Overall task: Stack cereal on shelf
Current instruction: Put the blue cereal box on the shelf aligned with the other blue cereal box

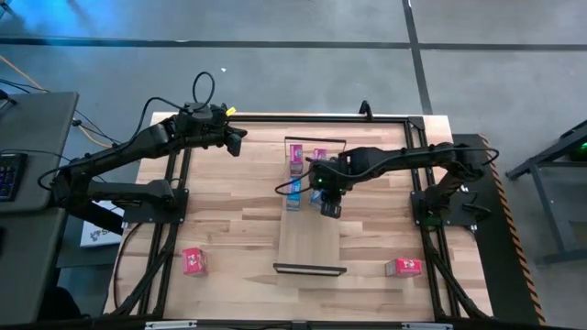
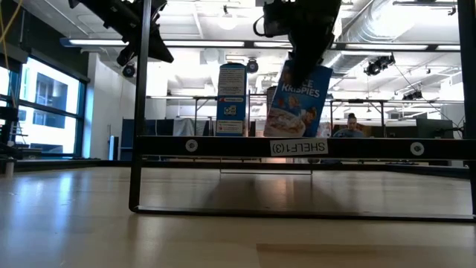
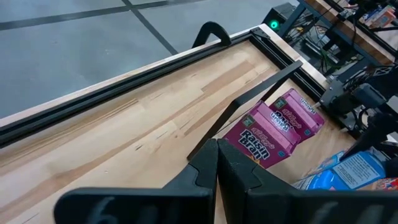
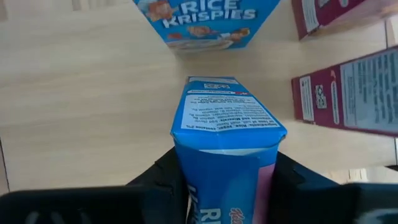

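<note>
The tabletop [image 1: 229, 197] is made of light wood planks inside a black frame, and grey floor surrounds it. In the low view the room behind is a large open hall with tall windows on one side, bright ceiling lights and ducts, and a person [image 2: 351, 125] seated far off.

The shelf [image 1: 310, 240] lies along the middle of the tabletop, a long pale board with a black wire frame at each short end; the near frame [image 2: 297, 147] crosses the low view and carries a label reading SHELF.

At the far end of the shelf two pink boxes [image 1: 306, 157] stand side by side; the left wrist view shows them close together behind the far wire frame [image 3: 242, 109]. Just beside them stands one blue box [image 1: 294, 193], upright on the board.

The right gripper [image 1: 328, 203] hangs over the shelf near that box. Its fingers are clamped on the sides of the second blue box [image 4: 225, 146], which it holds slightly tilted, above the board, in the low view.

Two red boxes lie on the tabletop well apart from the shelf: one [image 1: 193, 261] near the front left, the other [image 1: 404, 267] near the front right.

The left gripper [image 1: 235, 139] waits over the far left part of the tabletop, its fingers pressed together and holding nothing.
</note>
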`<act>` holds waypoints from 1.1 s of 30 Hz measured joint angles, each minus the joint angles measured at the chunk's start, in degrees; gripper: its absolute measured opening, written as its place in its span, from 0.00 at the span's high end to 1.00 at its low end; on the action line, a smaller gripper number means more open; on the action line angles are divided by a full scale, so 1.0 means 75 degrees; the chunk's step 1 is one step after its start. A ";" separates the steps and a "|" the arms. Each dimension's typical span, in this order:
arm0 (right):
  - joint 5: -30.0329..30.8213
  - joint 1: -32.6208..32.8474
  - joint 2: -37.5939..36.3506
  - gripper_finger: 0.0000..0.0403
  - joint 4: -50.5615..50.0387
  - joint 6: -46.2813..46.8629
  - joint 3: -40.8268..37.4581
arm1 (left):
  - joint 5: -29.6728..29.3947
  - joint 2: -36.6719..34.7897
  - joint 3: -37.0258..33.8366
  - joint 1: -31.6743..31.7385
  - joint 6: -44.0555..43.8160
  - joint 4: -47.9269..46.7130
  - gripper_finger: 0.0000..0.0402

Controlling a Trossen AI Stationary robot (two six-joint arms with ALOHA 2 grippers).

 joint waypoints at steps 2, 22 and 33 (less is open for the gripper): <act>0.0184 0.0000 0.0000 0.65 0.0003 -0.0003 0.0000 | 0.0000 0.0000 0.0000 -0.0001 0.0000 0.0002 1.00; 0.0068 -0.0001 -0.0654 0.39 -0.0648 -0.0913 -0.0003 | 0.0000 0.0000 0.0000 -0.0001 0.0003 -0.0001 1.00; -0.0223 -0.0266 -0.2085 0.40 0.0021 -0.0450 -0.1814 | -0.0003 0.0000 0.0000 0.0002 0.0000 0.0003 1.00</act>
